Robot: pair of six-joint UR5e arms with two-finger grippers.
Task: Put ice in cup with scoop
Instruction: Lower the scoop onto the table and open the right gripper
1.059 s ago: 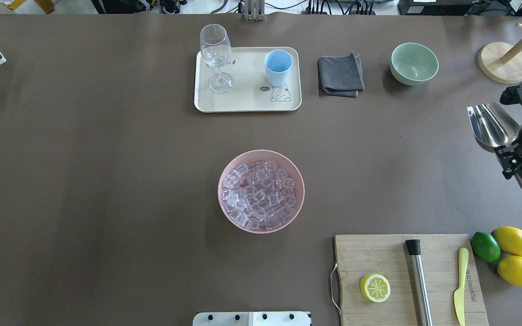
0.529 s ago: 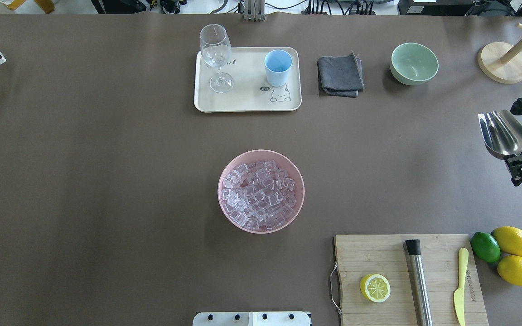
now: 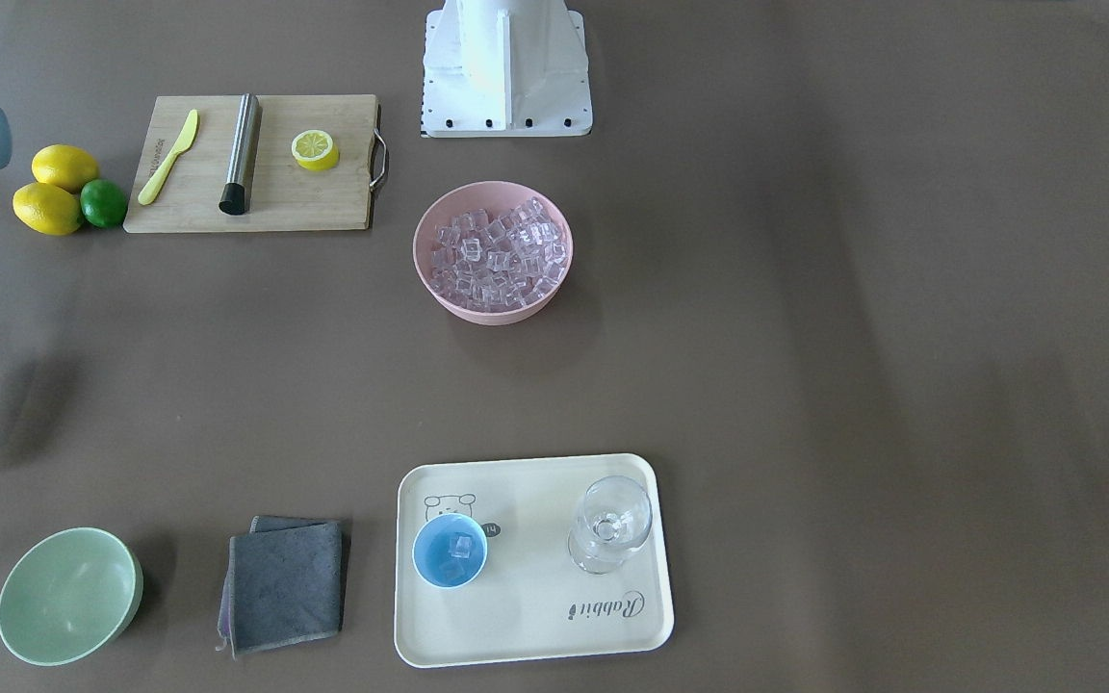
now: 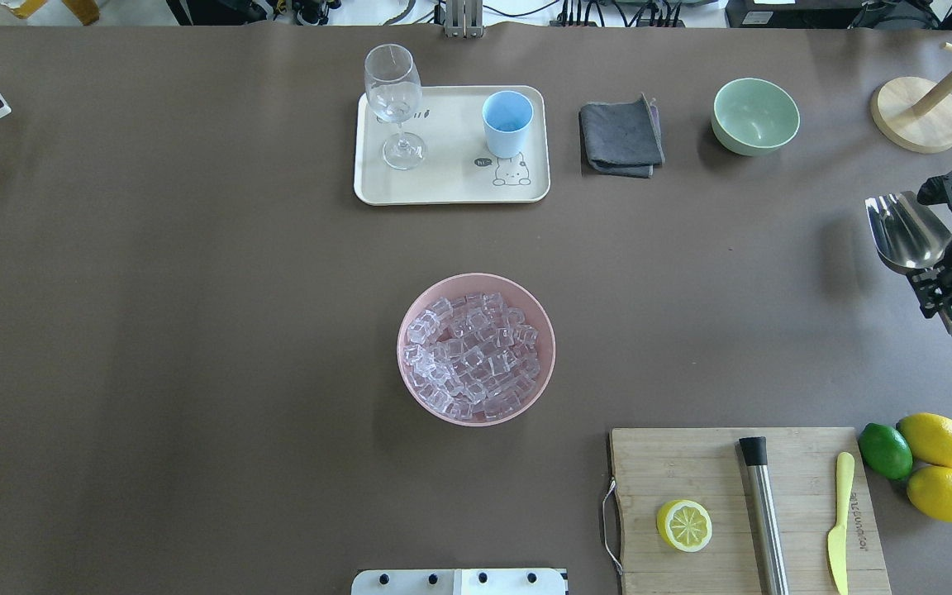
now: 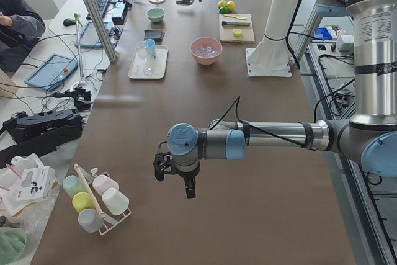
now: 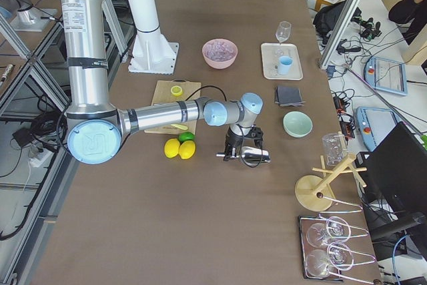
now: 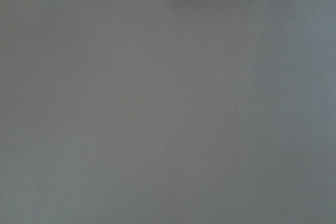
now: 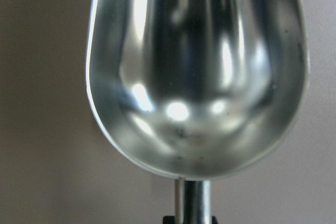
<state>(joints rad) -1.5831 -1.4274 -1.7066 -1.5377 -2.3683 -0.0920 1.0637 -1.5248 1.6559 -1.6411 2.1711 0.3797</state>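
Between right fingers [image 4: 943,289], scoop [image 4: 902,231].

Small clear glassy ice cubes [image 4: 476,351] heap a pink bowl [image 3: 492,308] at mid-table — a couple more lie inside the small round light-blue handleless cup [image 3: 431,563], upright on a cream tray [image 3: 535,626]. The shiny stainless-steel scoop [image 4: 902,231] — trough empty, open side up — is gripped by its handle in the right gripper [image 4: 941,254] near the table's right edge.

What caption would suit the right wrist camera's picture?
Empty steel scoop, seen from its handle end, against the brown table.
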